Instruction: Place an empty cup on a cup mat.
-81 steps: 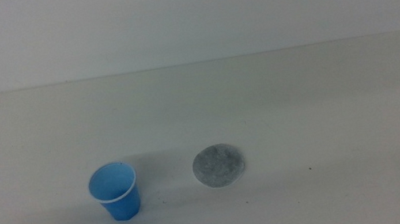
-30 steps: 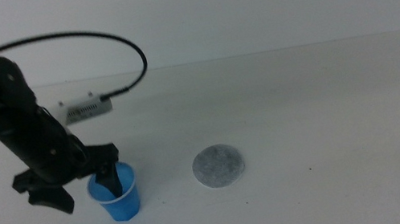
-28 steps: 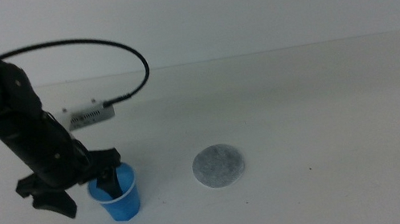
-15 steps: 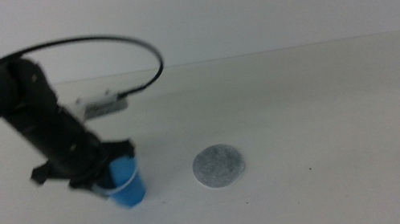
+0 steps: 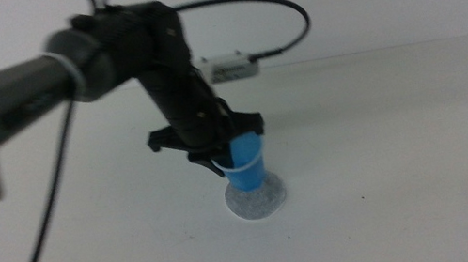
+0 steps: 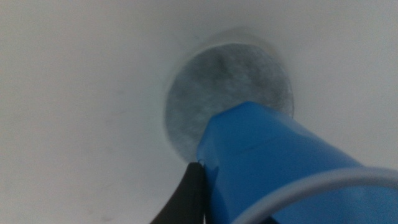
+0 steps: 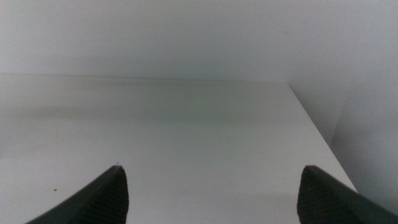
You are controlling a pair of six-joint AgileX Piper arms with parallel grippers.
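The blue cup (image 5: 247,171) with a thin white rim is held by my left gripper (image 5: 222,155), which is shut on its rim, one jaw inside and one outside. The cup hangs slightly tilted right over the speckled grey cup mat (image 5: 258,201); I cannot tell whether its base touches the mat. In the left wrist view the cup (image 6: 280,162) fills the near side, with the mat (image 6: 214,93) just beyond its base. My right gripper (image 7: 211,171) is open and empty over bare table, out of the middle view.
The white table (image 5: 404,122) ends at a wall behind. The left arm's black cable and a small white box (image 5: 228,68) hang behind the arm. The table's right edge (image 7: 317,130) shows in the right wrist view.
My left gripper closed on the cup's rim, lifted it and carried it to the right, from left of the mat to directly over it.
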